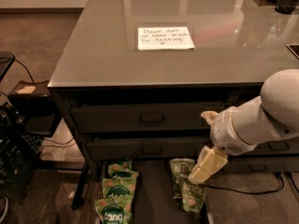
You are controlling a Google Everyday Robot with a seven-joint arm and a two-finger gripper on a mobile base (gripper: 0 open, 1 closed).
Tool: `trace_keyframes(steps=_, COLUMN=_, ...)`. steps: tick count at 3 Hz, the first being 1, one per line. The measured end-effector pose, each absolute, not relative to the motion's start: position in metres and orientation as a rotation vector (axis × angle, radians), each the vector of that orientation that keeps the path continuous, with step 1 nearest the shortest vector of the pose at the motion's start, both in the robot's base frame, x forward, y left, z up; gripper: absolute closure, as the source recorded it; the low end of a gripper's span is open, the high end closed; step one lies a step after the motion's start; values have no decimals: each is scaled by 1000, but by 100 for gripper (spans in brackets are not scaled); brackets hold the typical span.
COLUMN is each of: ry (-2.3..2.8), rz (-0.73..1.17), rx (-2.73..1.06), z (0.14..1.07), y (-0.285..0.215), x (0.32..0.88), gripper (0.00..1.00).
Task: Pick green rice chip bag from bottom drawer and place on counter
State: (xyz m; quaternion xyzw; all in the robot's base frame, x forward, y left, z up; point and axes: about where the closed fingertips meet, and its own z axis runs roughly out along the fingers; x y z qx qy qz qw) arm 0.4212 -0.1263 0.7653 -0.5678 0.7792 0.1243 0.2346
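A dim carpeted room, with a dark cabinet filling my screen. Its glossy grey top, the bench [93, 55], carries a white handwritten note [166, 38]. Two closed drawers with handles [152, 118] sit under that top. Below them the bottom drawer [154, 195] is pulled open, its flat dark floor showing.

The gripper [198, 171] hangs at the end of the white arm [261, 120], pointing down and to the left over the right side of the open drawer. Its jaws are wide open, and nothing is held in them. Their tip overlaps the paler Kettle bags [192, 197] in my view; I cannot say whether it touches them.

A green rice chip bag [113, 213], the one with the white "dang" lettering, lies well to the left of the jaws and lower in the picture, at the drawer's left side. More green pouches [120, 183] overlap just behind it. The bare drawer floor runs between it and the jaws.

I judge this to be the reach-in step, with no grasp made yet. The jaws are over the Kettle bags. The next move calls for a descent onto the Kettle bags. Because the pouches overlap, I would aim for a free edge of the nearest one. Lifting it out and up to the bench comes after.
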Motion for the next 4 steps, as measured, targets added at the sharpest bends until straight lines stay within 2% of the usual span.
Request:
trace_keyframes(steps=2, ry=2001, rz=361, rx=-1669, z=670, y=-113, x=428, gripper=0)
trace_keyframes(steps=4, ry=1886, rz=493, rx=-1746, z=560, y=-58, x=446, gripper=0)
